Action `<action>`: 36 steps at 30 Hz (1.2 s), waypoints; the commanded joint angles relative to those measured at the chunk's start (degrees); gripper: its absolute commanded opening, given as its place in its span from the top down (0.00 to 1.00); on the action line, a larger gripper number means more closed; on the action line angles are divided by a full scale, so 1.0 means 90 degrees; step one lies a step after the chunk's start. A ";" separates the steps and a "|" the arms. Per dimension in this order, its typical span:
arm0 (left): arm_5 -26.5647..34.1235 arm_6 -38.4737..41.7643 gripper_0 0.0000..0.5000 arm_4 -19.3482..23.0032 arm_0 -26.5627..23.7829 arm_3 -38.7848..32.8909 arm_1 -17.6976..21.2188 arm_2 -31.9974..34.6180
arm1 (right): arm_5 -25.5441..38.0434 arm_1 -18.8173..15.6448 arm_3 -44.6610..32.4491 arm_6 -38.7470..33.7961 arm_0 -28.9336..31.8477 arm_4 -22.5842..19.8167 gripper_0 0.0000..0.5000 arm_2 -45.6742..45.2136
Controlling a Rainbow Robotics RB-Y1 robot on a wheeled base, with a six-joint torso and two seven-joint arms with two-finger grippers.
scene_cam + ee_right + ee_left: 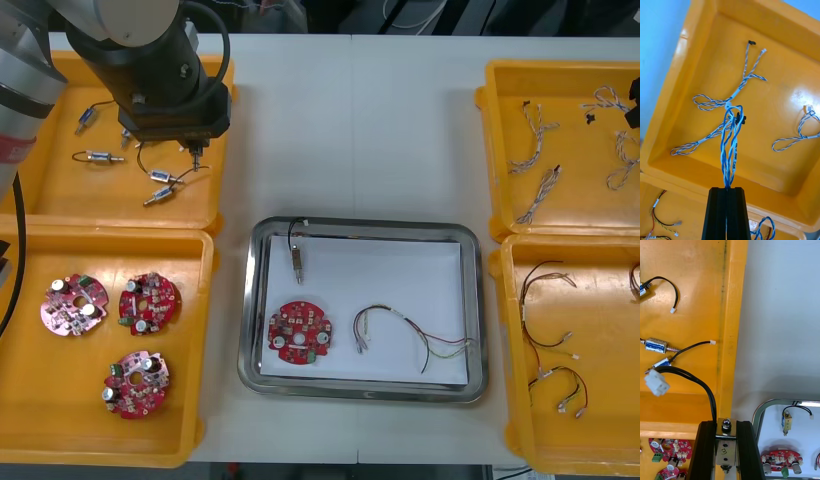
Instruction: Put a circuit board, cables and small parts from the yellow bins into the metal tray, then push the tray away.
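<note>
My left gripper (197, 150) hangs over the far left yellow bin (60, 195), near the wall facing the tray. In the left wrist view this gripper (726, 425) is shut on a small metal part (726, 444) whose black cable (696, 378) ends in a white plug. My right gripper (727, 189) is over the far right yellow bin (786, 108), shut on a twisted blue and white cable (730, 150). The metal tray (362, 228), white inside, holds a red circuit board (300, 332), a small metal part (297, 257) and a red and yellow cable (415, 335).
More small metal parts (100, 157) lie in the far left bin. The near left bin (30, 400) holds three circuit boards (150, 302). Blue and white cables (535, 130) lie in the far right bin, thin cables (545, 300) in the near right bin (600, 440).
</note>
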 commanded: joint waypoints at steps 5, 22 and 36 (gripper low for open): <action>0.0052 0.0555 1.00 -0.0004 -0.0347 -0.0213 -0.0065 -0.0031 | 0.0025 -0.0480 -0.1117 -0.0106 0.0317 -0.0940 1.00 0.0268; 0.0130 0.0584 1.00 0.0006 -0.0347 -0.0213 0.0071 -0.0031 | 0.0025 -0.0861 -0.2123 -0.0184 0.0395 -0.2014 1.00 0.1049; 0.0243 0.0575 1.00 0.0064 -0.0337 -0.0232 0.0071 -0.0041 | 0.0025 -0.0861 -0.3080 -0.0194 0.0317 -0.2717 1.00 0.2260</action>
